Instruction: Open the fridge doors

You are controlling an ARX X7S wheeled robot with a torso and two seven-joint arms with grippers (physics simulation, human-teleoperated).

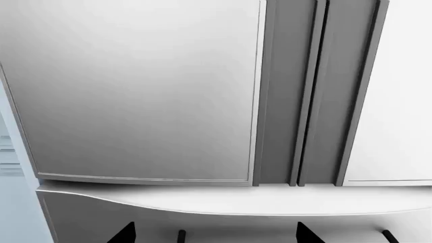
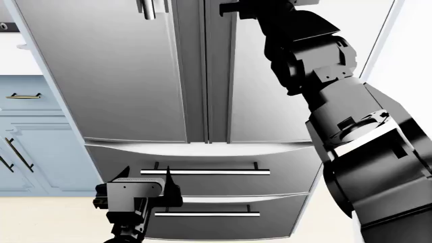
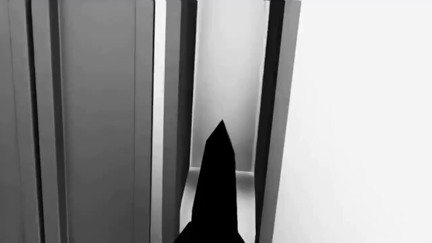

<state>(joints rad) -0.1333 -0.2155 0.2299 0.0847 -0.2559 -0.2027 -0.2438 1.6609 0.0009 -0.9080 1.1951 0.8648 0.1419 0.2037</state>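
Setting: simulated kitchen, pale floor (image 2: 47, 217) at lower left of the head view, white wall (image 2: 412, 55) at right. Largest item: silver fridge (image 2: 202, 152) filling the centre of the head view. Upper section: the fridge doors (image 2: 115, 76), two tall brushed-steel panels side by side, meeting at a dark vertical seam; both appear shut or nearly so, though the right wrist view shows a narrow bright gap beside a dark edge strip and it is unclear whether that belongs to a door opening. Lower section: two wide steel drawers (image 2: 223, 185), stacked, each with a horizontal bar handle. Left of the fridge: light-blue cabinets (image 2: 34, 147) with dark handles, apart from the doors. Right arm (image 2: 337, 111): large dark links rising across the right door, covering much of it, reaching to the top edge of the head view. Right end effector (image 3: 217, 167): only one dark pointed finger shows against the gap; whether spread or pressed together cannot be told. Left end effector (image 2: 145, 190): low, in front of the upper drawer, its two dark tips well apart, holding nothing. Door handle (image 2: 147, 9): short bright piece at the top of the left door.
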